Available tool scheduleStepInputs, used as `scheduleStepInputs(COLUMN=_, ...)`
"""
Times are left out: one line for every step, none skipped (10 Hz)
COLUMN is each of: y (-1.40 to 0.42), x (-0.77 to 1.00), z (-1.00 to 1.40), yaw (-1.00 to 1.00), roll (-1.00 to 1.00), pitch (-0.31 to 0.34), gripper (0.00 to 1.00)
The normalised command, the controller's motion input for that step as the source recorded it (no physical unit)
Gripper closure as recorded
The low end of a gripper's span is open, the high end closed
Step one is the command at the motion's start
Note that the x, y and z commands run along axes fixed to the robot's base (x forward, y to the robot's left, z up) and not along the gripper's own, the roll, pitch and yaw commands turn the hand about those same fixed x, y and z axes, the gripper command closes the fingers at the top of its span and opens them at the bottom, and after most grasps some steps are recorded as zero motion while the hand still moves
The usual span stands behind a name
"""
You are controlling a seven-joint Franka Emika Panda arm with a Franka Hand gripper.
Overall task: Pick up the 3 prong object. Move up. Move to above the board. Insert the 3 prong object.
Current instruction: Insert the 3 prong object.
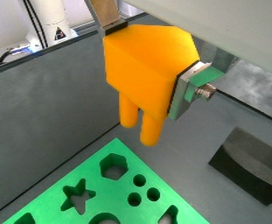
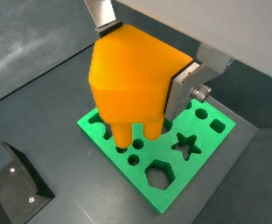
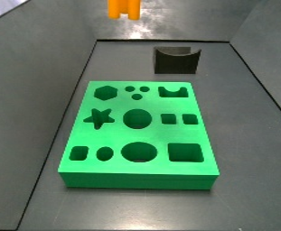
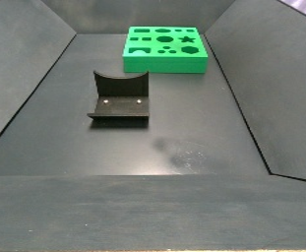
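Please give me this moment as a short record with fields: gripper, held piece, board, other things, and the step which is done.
gripper: gripper in the air, closed on the piece, over the board's edge
held piece: 3 prong object, orange, legs pointing down, clear of the board
board: board, green, flat on the floor, its holes all empty
other things: fixture, dark, standing apart from the board
step: piece picked up and lifted; not yet inserted

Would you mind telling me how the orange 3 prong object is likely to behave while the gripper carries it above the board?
The 3 prong object looks like rigid moulded plastic, so probably stiff and light. The gripper clamps its flat, smooth faces, so it might slip if jolted. Its thin prongs hang free above the board and could catch on a hole edge.
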Motion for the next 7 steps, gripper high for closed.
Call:
scheduleStepInputs(y=0.00, x=0.00, z=-0.30, yaw=0.00, roll=0.06, pitch=0.000, gripper=1.00)
scheduleStepInputs(y=0.00, x=0.00, z=-0.27, yaw=0.00, roll=0.02, pitch=0.000, gripper=1.00)
scheduleStepInputs(y=0.00, x=0.05, z=-0.27, yaw=0.00, roll=0.00, pitch=0.000, gripper=1.00)
scheduleStepInputs(y=0.00, x=0.06, z=-0.24, yaw=0.00, roll=0.00, pitch=0.000, gripper=1.00)
scheduleStepInputs(y=0.00, x=0.04, z=-0.20, yaw=0.00, roll=0.00, pitch=0.000, gripper=1.00)
scheduleStepInputs(y=0.00, x=0.06, z=-0.20, yaw=0.00, roll=0.00, pitch=0.000, gripper=1.00)
scheduleStepInputs(y=0.02, x=0.06, z=-0.27, yaw=0.00, roll=0.01, pitch=0.000, gripper=1.00)
